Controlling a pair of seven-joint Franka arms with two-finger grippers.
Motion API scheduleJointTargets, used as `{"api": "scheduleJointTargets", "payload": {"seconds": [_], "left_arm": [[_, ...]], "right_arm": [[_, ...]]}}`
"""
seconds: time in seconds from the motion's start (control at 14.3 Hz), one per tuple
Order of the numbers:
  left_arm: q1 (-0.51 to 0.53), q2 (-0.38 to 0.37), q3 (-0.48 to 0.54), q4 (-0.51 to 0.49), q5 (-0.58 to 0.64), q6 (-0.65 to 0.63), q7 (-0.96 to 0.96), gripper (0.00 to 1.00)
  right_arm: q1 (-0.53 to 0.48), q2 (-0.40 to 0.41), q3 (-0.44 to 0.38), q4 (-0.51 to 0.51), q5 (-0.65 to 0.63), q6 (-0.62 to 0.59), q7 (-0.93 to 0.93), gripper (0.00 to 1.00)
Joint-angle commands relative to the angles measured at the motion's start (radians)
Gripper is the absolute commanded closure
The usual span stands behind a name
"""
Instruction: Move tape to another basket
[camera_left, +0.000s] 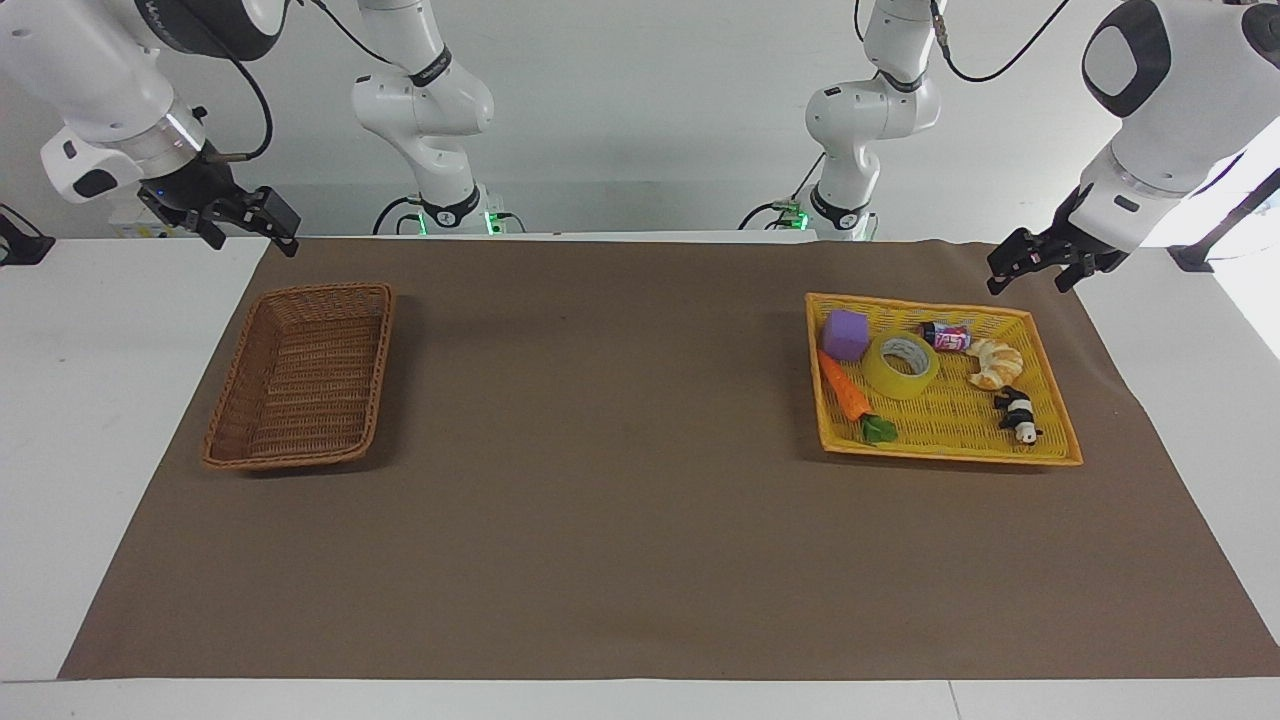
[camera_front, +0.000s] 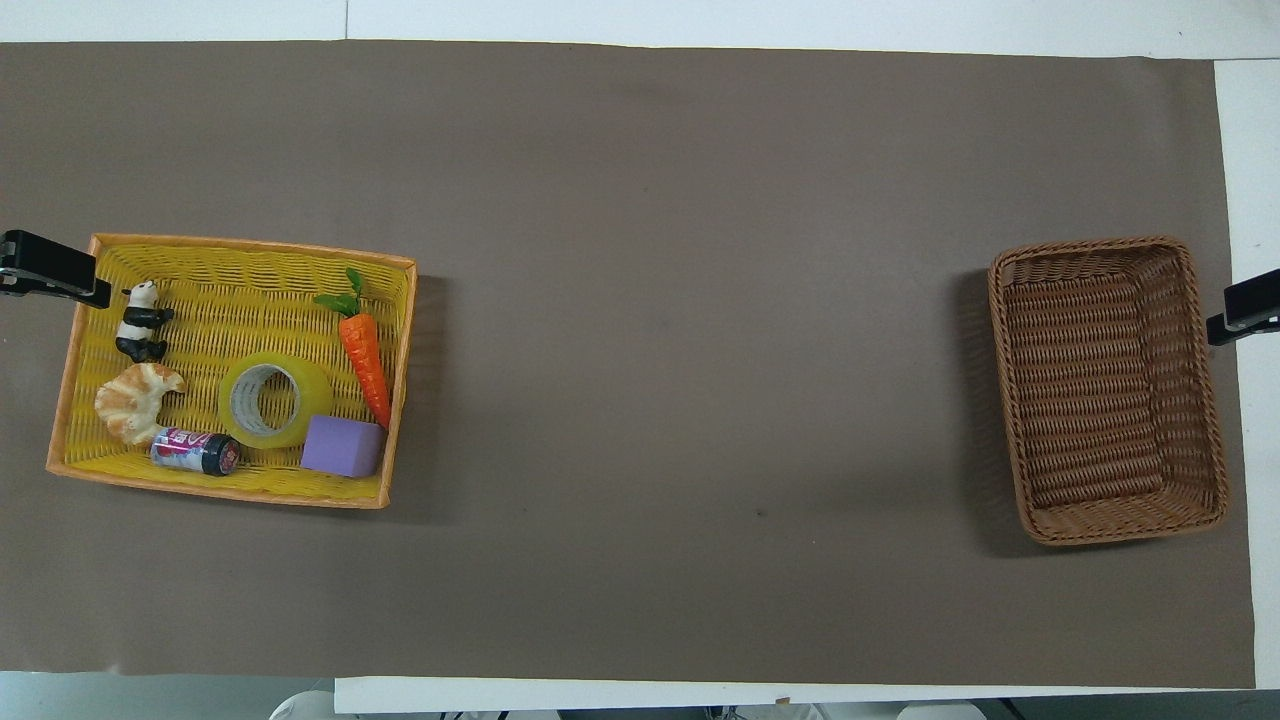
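While both grippers are open, the tape (camera_left: 901, 365) lies flat in the yellow tray (camera_left: 1050, 430), core opening facing up.

You see the tape (camera_front: 274, 399) lying flat in the yellow tray (camera_front: 250, 252) at nine o'clock, with the purple block (camera_front: 343, 446) touching it at its four o'clock. The brown basket (camera_front: 1108, 252) sits at three o'clock, well apart.
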Motion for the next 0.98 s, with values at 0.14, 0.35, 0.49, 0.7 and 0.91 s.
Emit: {"api": "scheduleJointTargets", "payload": {"seconds": [0.14, 0.35, 0.49, 0.7, 0.91], "left_arm": [[-0.007, -0.014, 0.0, -0.014, 0.009, -0.019, -0.01, 0.0], [0.004, -0.021, 0.0, -0.022, 0.009, -0.023, -0.022, 0.0], [0.008, -0.071, 0.001, -0.127, 0.009, 0.006, -0.016, 0.0], [0.008, -0.204, 0.003, -0.435, 0.009, 0.313, -0.021, 0.0], [0.008, -0.248, 0.003, -0.581, 0.009, 0.398, -0.019, 0.0]], "right_arm": [[0.001, -0.024, -0.002, -0.027, -0.005, 0.004, -0.01, 0.0], [0.001, -0.024, -0.002, -0.027, -0.005, 0.004, -0.01, 0.0], [0.001, -0.024, -0.002, -0.027, -0.005, 0.004, -0.01, 0.0], [0.001, -0.024, -0.002, -0.027, -0.005, 0.004, -0.01, 0.0], [0.001, -0.023, -0.002, -0.027, -0.005, 0.004, -0.01, 0.0]]}}
